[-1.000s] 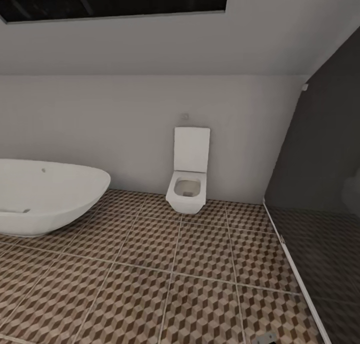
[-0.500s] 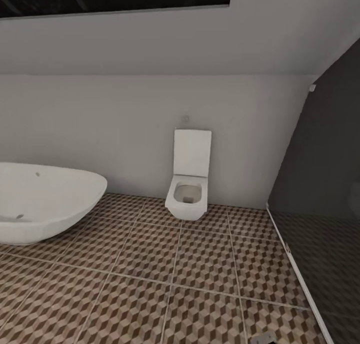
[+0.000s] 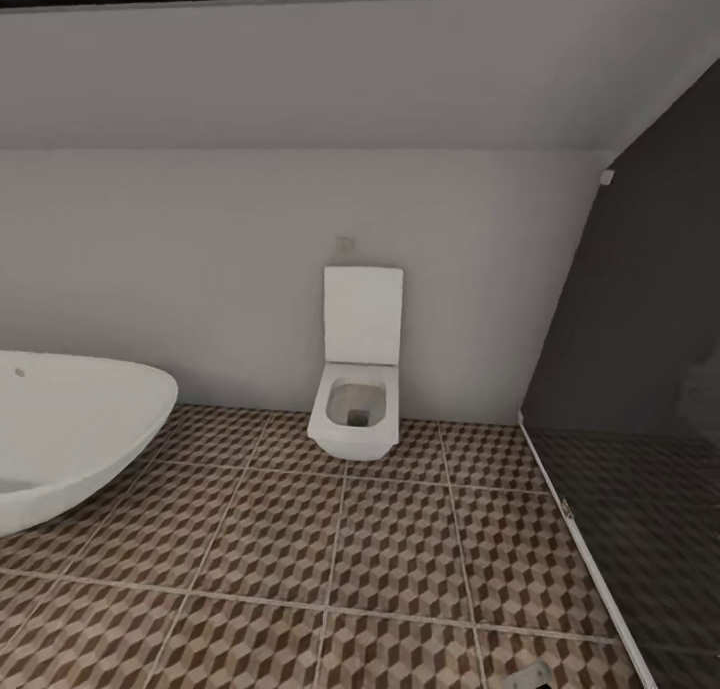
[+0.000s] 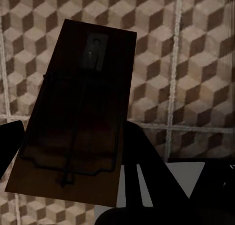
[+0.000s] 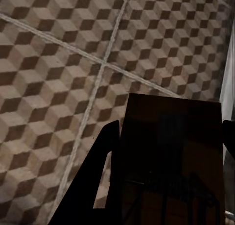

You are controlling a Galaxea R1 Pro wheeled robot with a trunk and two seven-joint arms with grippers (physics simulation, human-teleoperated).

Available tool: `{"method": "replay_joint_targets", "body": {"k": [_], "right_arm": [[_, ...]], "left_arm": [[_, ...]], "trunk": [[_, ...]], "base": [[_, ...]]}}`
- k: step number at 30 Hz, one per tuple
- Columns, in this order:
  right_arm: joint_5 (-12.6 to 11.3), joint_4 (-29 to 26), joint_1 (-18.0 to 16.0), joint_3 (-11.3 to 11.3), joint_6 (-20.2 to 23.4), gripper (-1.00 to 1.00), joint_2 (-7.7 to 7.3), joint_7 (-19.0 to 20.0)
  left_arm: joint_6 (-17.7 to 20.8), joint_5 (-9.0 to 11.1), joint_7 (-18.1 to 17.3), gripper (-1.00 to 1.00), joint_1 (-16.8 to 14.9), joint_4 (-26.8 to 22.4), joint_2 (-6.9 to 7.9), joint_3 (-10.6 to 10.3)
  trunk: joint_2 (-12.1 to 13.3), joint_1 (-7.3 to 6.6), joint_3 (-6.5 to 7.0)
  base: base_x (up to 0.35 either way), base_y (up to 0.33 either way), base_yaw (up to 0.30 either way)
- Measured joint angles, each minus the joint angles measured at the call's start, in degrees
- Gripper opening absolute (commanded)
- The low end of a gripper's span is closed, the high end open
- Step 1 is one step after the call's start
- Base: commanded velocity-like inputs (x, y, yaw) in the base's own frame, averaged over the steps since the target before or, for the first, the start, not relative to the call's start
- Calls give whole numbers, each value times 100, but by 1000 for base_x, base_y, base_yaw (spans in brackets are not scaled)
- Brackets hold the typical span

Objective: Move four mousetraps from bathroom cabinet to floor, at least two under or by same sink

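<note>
I am carrying one mousetrap in my left tool, its dark fingers pinching the wooden board from either side near the spring end, and a second mousetrap in my right tool, which grips its board the same way; both hang above the bathroom floor, with nothing under them but the cube-patterned tiles. From my head camera the toilet stands against the far wall at about 12 o'clock, the bathtub curves in at 9 o'clock, and a dark glass partition closes off the side at 3 o'clock. The sink is not before me, so the chief danger, as I judge it, is setting these traps down here by the toilet or tub: they would lie on the right floor but not under or next to the sink, and the task would fall short. A second risk is the hold itself. The boards are thin and flat, held by their edges, and a sharp turn of my base could twist one loose and drop it somewhere awkward, perhaps behind the tub. I also judge that swinging too near the glass at 3 o'clock could knock the right trap.
</note>
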Motion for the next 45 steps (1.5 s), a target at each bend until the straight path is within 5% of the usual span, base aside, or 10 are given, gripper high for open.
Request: {"method": "replay_joint_targets", "body": {"k": [12,45], "right_arm": [[5,0,0,-2,0,-100,0,1],[-11,17,0,-10,4,-100,-15,2]], "left_arm": [[0,1,5,-100,0,2,0,3],[0,-7,2,-100,0,-28,1,-5]], "trunk": [[0,0,0],[0,-2,0]], "base": [[39,32,-235],[223,196,-4]]}}
